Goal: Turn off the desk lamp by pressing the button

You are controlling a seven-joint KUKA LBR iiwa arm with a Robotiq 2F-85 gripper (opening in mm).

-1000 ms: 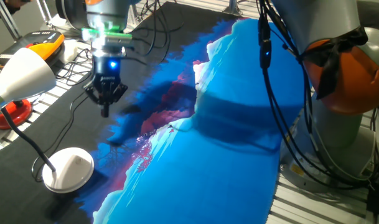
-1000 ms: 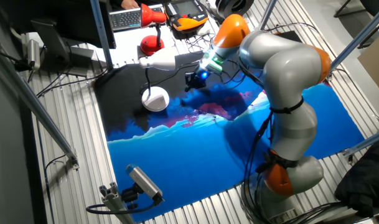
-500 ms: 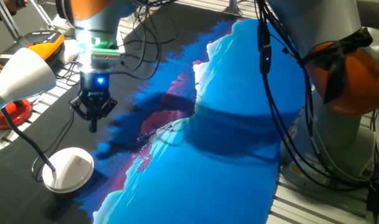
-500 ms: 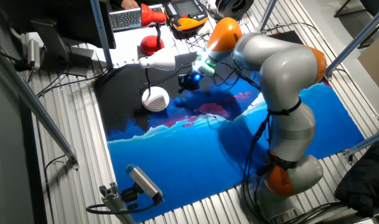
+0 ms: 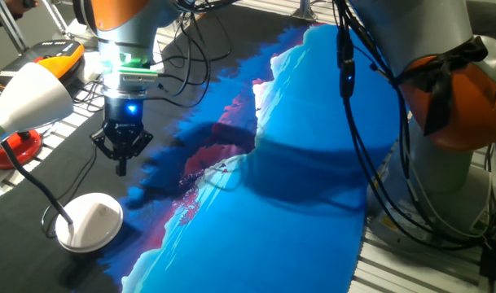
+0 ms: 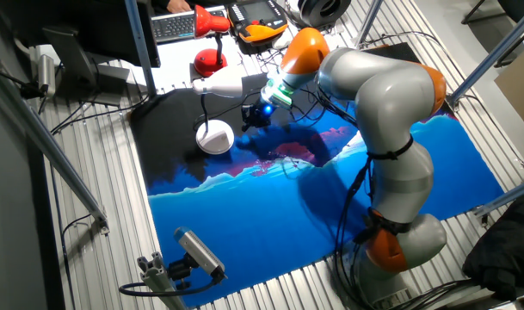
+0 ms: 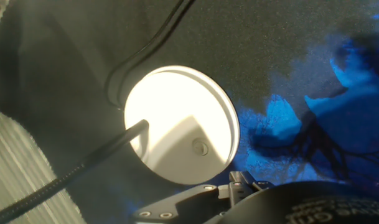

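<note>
- The gripper (image 5: 122, 165) is closed: fingertips merge into one dark point in both fixed views, and the hand view shows only the dark gripper body at the bottom edge. Nothing seen held.
- Lamp (image 5: 36, 94) shade cut off at the frame's left edge in one fixed view; its neck (image 7: 71, 171) blurs out of frame in the hand view.
- Button (image 7: 200, 147) is a small grey ring on the base (image 5: 90, 220), visible only in the hand view.
- Base sits on the black part of a blue-and-black cloth (image 5: 313, 163) over a slatted metal table (image 6: 98, 172).
- Red lamp (image 6: 209, 39) and keyboard (image 6: 174, 26) lie beyond the base.
- Arm (image 6: 382, 95) arches over the cloth, gripper pointing down, just beside and above the base, apart from it.
</note>
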